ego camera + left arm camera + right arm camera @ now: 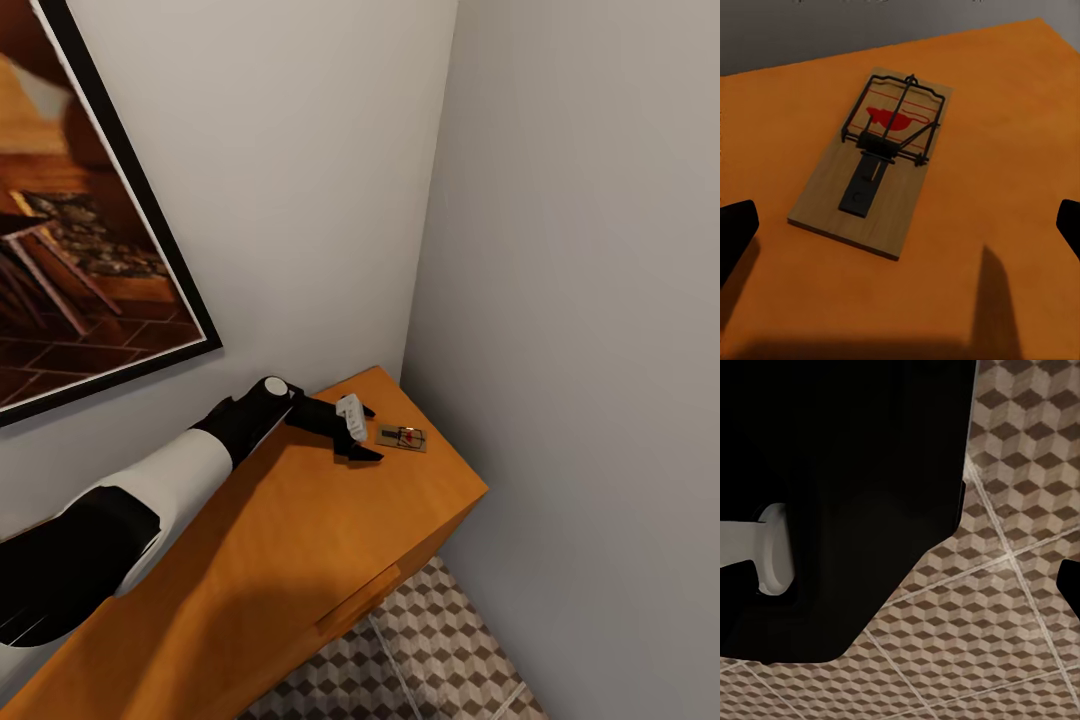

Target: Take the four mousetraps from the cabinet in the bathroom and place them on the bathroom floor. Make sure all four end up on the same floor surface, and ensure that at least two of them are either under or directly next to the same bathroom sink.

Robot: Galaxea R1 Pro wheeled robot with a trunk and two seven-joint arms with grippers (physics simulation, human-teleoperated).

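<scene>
a: on top of the cabinet [300, 540], near its far corner by the two grey walls, one mousetrap [402, 437] is seen lying flat.

b: is it being held?

a: no. the left gripper [365, 432] is spread wide, and the trap is just past its two black fingertips, not touched by them. in the left wrist view the mousetrap [874, 169] is shown lying on the orange wood between the two finger ends (one at each side edge of the picture), with space left on both sides.

b: what is seen on the trap?

a: a pale wooden board, dark wire parts, a black strip down the middle and a red shape printed on the far end.

b: and the bathroom floor?

a: the bathroom floor [440, 650] with its cube pattern is seen below the front of the cabinet. it is also seen in the right wrist view [1020, 585], beside a big dark part of the robot.

b: is the right gripper spread or closed?

a: that cannot be told. only one dark tip [1070, 585] is caught at the edge of the picture.

b: anything else?

a: a picture in a black frame [90, 220] is hung on the wall above the left arm.
</scene>
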